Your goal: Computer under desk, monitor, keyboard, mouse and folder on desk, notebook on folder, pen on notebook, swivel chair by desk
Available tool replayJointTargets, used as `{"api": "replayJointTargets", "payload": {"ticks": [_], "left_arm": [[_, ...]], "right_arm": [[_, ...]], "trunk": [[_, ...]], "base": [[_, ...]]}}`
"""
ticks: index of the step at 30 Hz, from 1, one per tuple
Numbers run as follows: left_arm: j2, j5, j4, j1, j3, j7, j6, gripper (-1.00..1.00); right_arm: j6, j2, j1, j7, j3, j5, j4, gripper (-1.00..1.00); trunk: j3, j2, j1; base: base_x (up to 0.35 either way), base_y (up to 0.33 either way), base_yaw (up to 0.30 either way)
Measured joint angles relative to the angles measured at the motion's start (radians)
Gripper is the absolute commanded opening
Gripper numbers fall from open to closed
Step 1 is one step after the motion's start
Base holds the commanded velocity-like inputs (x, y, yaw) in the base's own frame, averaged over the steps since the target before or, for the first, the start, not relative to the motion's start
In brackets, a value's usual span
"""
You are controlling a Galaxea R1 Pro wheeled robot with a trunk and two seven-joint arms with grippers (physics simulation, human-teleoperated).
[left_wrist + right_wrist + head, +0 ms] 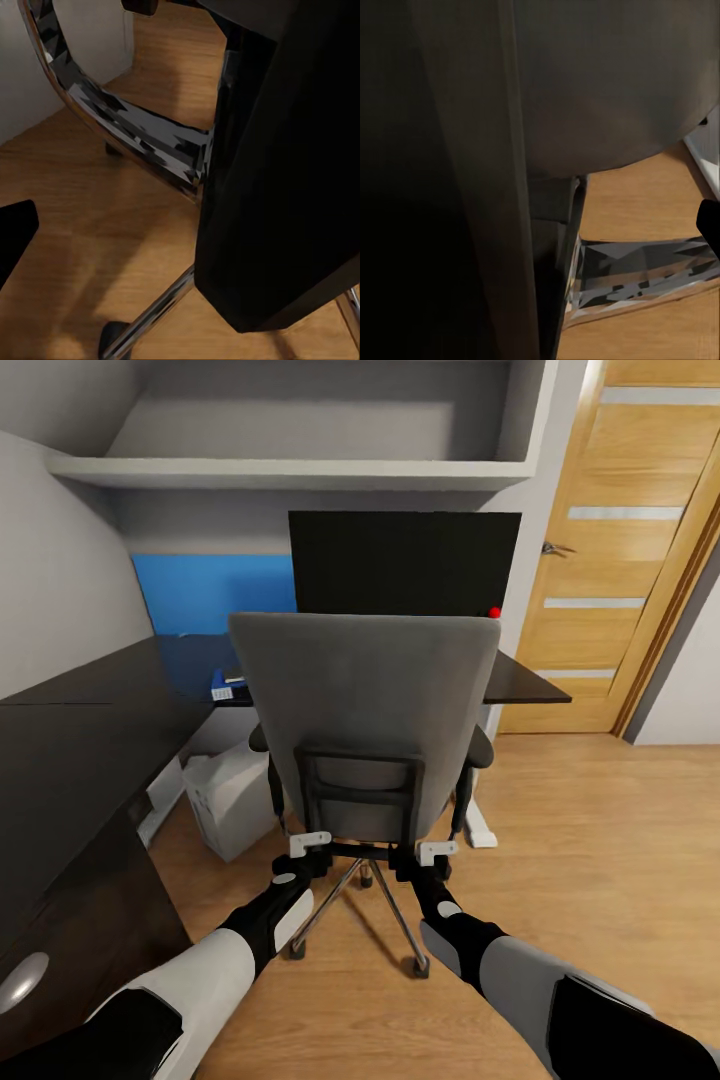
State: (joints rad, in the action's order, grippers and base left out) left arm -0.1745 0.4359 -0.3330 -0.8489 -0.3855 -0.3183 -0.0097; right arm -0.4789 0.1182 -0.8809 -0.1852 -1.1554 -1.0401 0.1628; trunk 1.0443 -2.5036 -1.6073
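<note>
both grippers sit low behind the swivel chair point(365, 710); the left gripper point(300, 857) and right gripper point(428, 860) end in black fingers pressed up near the bottom edge of the backrest, one to each side of the centre column, and whether they are spread or closed on anything i cannot tell, since the wrist views give just dark chair parts at close range; going by size, the desk point(70, 760) is a broad l-shaped slab, matte black and smooth, running along the left wall and across the back, with a round grey knob showing on its front at lower left; the floor point(600, 830) is warm wood plank; a wooden door point(620, 560) with pale horizontal strips stands at right; the monitor point(405, 560) is a flat black rectangle upright on the desk behind the chair, with a small red dot at its lower right corner; the chair has a tall grey fabric backrest with rounded corners, a black frame bracket low on its back, and a polished chrome star base point(135, 127) on dark castors; the computer point(232, 795) is a white boxy case on the floor under the desk, left of the chair; a small blue and white item point(226, 687) lies on the desk edge by the chair, too small to identify.
</note>
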Motion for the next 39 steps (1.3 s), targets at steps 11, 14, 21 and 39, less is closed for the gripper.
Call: {"api": "replayJointTargets", "payload": {"ticks": [11, 14, 21, 39], "left_arm": [[0.000, -0.001, 0.000, 0.000, 0.000, 0.000, 0.000, 1.00], [0.000, -0.001, 0.000, 0.000, 0.001, -0.001, 0.000, 1.00], [0.000, -0.003, -0.001, 0.000, 0.001, -0.001, -0.001, 1.00], [0.000, -0.003, -0.001, 0.000, 0.001, -0.001, 0.000, 1.00]], "right_arm": [[-0.001, 0.001, 0.000, 0.000, 0.006, 0.005, 0.001, 1.00], [-0.001, 0.001, 0.000, 0.000, 0.006, 0.005, 0.000, 1.00], [-0.001, 0.002, 0.000, 0.000, 0.005, 0.004, 0.000, 1.00], [-0.001, 0.001, 0.000, 0.001, 0.006, 0.006, 0.001, 1.00]], "trunk": [[0.000, 0.000, 0.000], [0.000, 0.000, -0.001], [0.000, 0.000, 0.000], [0.000, 0.000, -0.001]], "base": [[0.170, -0.001, 0.000], [0.010, 0.000, 0.000], [0.044, 0.000, 0.000], [-0.008, 0.000, 0.000]]}}
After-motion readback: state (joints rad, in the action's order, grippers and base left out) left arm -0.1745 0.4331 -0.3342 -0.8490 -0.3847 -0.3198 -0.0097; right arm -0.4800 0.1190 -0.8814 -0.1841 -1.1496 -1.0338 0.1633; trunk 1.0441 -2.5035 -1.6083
